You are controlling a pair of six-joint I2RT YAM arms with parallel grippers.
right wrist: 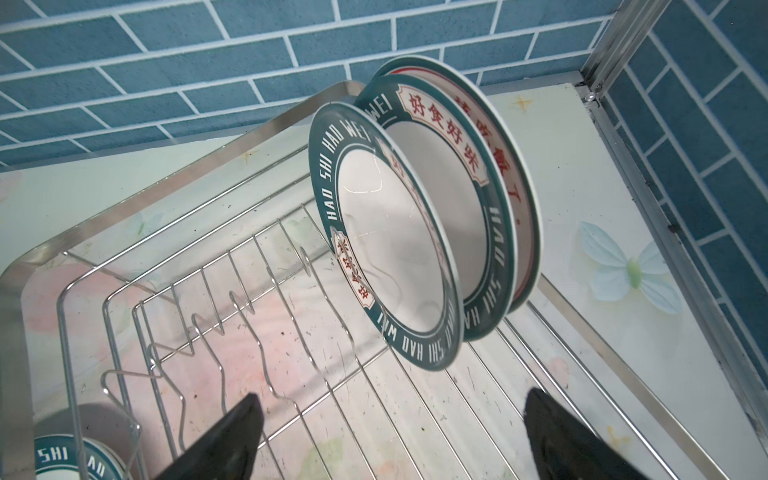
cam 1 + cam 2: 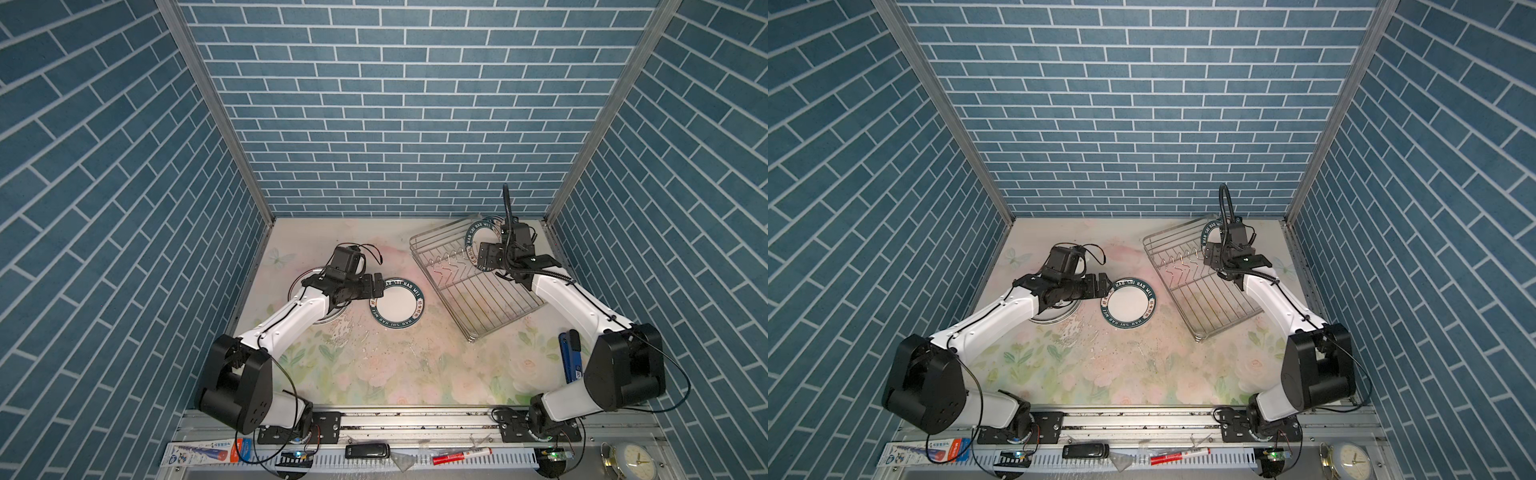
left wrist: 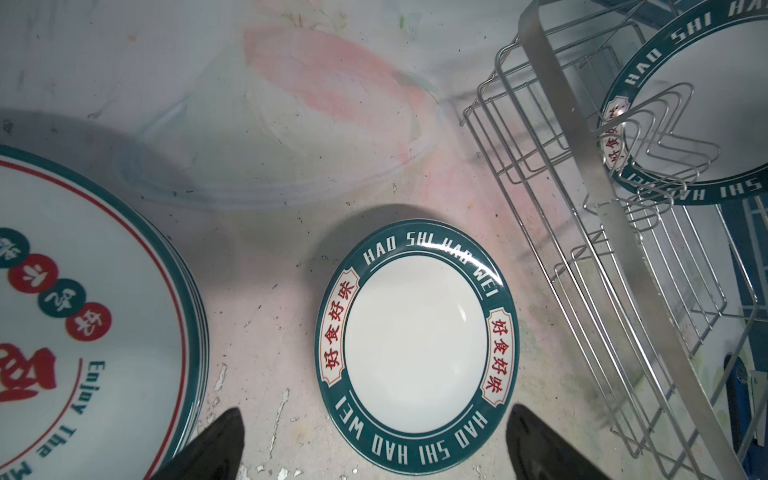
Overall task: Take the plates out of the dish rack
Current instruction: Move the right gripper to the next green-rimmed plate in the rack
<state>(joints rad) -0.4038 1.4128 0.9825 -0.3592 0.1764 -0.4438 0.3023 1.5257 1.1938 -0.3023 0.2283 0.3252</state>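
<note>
Left gripper [image 3: 374, 411] released, at the rim of a green-rimmed plate [image 3: 417, 347] lying flat beside the dish rack [image 3: 579, 137]; right gripper [image 1: 393, 394] released, facing three plates [image 1: 386, 232] standing inside it

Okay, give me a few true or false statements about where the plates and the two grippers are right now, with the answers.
1. Three plates stand upright in the dish rack. True.
2. The right gripper grips one of them. False: its fingers are open, short of the nearest plate.
3. A green-rimmed plate lies flat on the table. True.
4. The left gripper holds it. False: it is open at the plate's edge.
5. The plate stack sits in the rack. False: it is on the table.
</note>
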